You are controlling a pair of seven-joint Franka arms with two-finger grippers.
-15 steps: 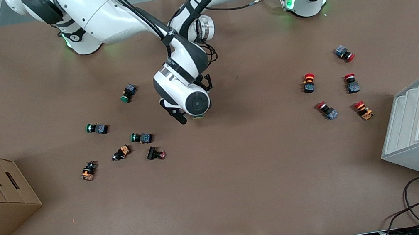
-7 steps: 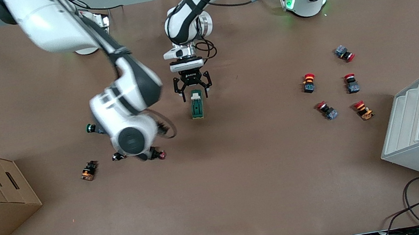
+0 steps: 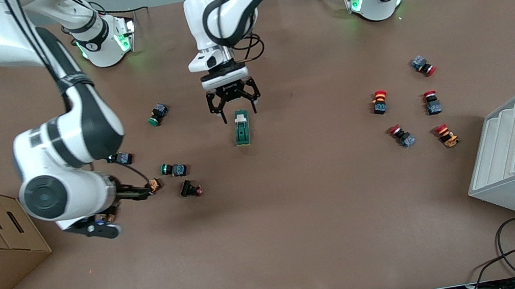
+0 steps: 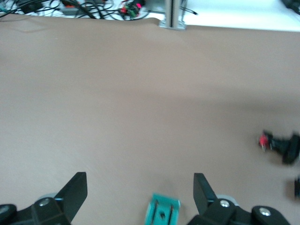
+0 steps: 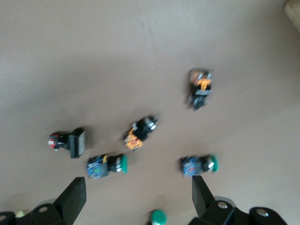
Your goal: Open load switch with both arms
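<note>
Front view: I see the load switch lying free mid-desk.
Left gripper hovers over its white tab, fingers open; right gripper, fingers spread, hangs over the green-capped buttons.

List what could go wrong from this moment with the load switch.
1. The left gripper hangs open over the white-tab end of the dark green rectangular load switch; nothing holds it, so contact may slide it.
2. The right gripper, open over the green-capped round push buttons, may knock them if it drops.
</note>
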